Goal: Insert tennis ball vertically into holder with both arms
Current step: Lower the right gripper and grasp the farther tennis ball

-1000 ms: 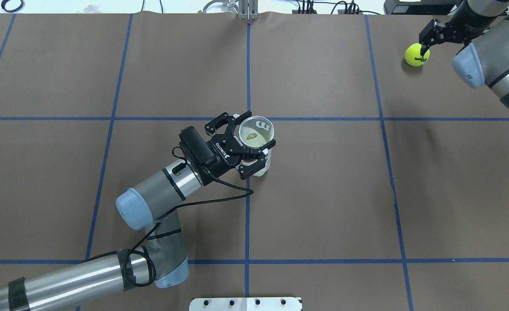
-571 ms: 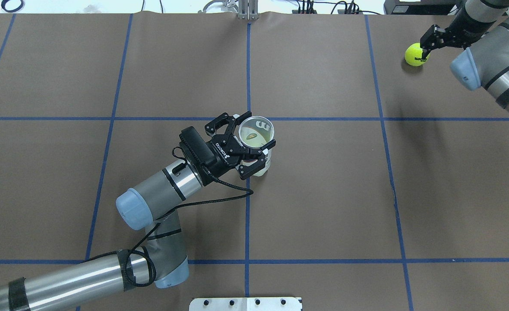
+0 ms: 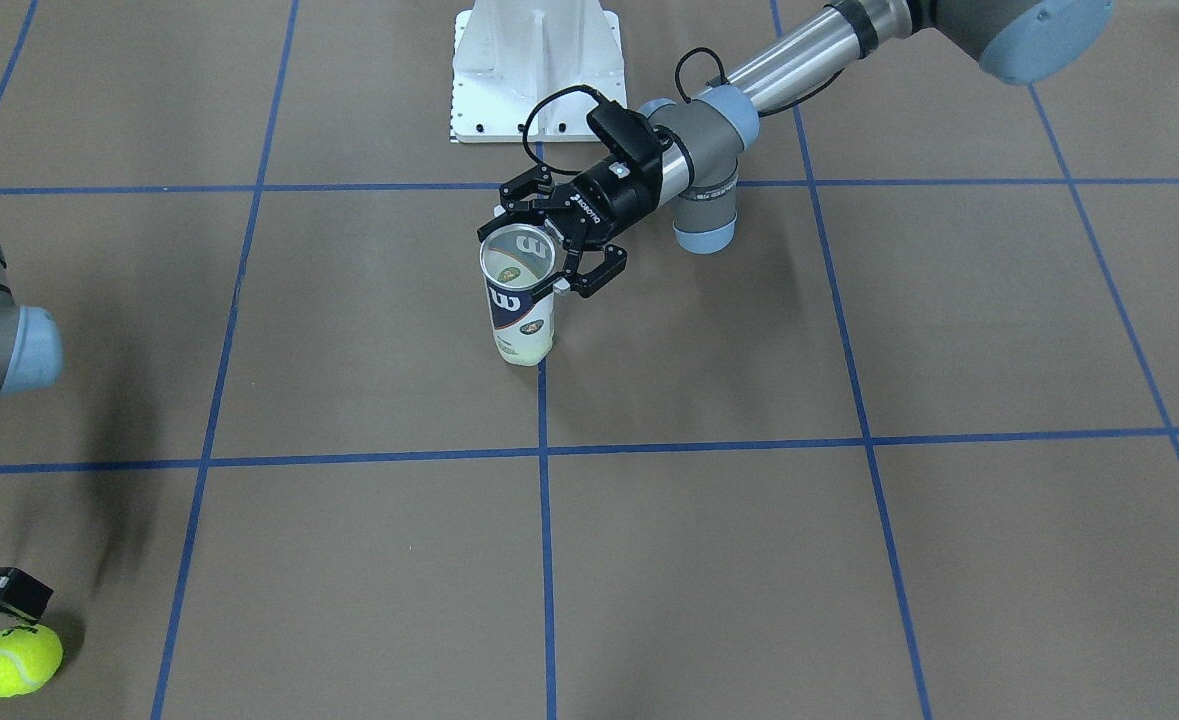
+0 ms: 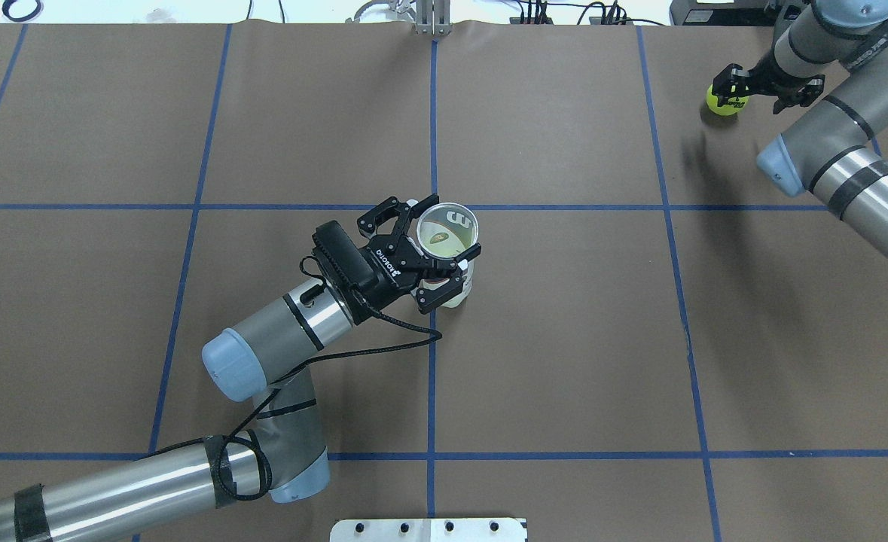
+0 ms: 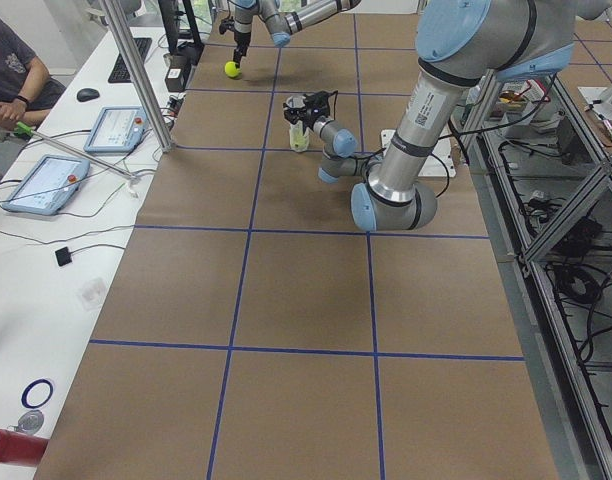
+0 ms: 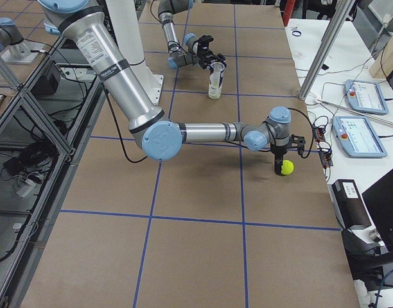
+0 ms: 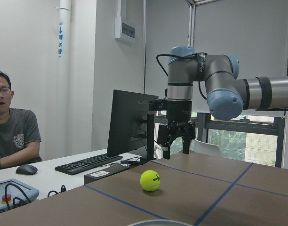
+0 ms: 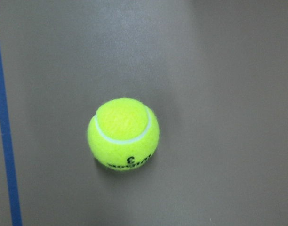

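The holder [image 4: 448, 226], a clear can with a navy and white label [image 3: 519, 300], stands upright with its mouth open near the table's middle. My left gripper [image 4: 437, 252] is shut on the holder's side from the robot's side [image 3: 549, 255]. The yellow tennis ball [image 4: 724, 101] lies on the table at the far right corner [image 3: 17, 660]. My right gripper [image 4: 761, 89] is open, points down and hovers just above the ball without touching it [image 7: 177, 141]. The ball sits near the middle of the right wrist view [image 8: 124, 134]; no fingers show there.
The white pedestal base [image 4: 428, 529] is at the near edge [image 3: 534, 70]. Beyond the table's far edge stand a monitor [image 7: 130, 122], a keyboard [image 7: 90, 163] and a seated operator [image 7: 12, 136]. Blue tape lines grid the brown table [image 4: 564, 339].
My right arm has swung and its gripper has turned to point down over the ball. The left gripper and the holder have not moved.
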Motion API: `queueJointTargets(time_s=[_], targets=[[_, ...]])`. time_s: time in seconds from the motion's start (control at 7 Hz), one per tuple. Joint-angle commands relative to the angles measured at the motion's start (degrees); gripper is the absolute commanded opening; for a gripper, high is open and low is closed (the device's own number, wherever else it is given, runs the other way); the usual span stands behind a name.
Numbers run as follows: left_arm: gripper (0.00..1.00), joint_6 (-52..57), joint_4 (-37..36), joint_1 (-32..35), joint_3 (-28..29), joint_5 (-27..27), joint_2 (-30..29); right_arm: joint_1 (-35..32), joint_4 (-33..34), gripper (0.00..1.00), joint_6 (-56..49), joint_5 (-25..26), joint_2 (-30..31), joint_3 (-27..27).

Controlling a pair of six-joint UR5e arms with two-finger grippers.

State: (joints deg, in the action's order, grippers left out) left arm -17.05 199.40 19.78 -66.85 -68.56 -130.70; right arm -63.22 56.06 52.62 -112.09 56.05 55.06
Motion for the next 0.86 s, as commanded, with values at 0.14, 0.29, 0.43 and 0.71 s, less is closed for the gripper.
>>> queueJointTargets(time_s=[0.14,0.29,0.43,0.71], targets=[[0.92,0.0,0.02,0.0,-0.12,0.0,0.01,1.87,-9.44,1.0,1.87,6.24,-0.15,-3.8],[0.92,0.0,0.02,0.08,-0.12,0.0,0.01,1.96,-11.57,1.0,1.87,6.53,-0.59,-4.78],[0.92,0.0,0.02,0.0,-0.21,0.0,0.01,2.75,-12.2,1.0,1.79,8.45,-0.68,-5.4],[0.92,0.0,-0.07,0.0,-0.21,0.0,0.01,3.02,-13.43,0.83,1.79,9.52,-0.85,-5.84]])
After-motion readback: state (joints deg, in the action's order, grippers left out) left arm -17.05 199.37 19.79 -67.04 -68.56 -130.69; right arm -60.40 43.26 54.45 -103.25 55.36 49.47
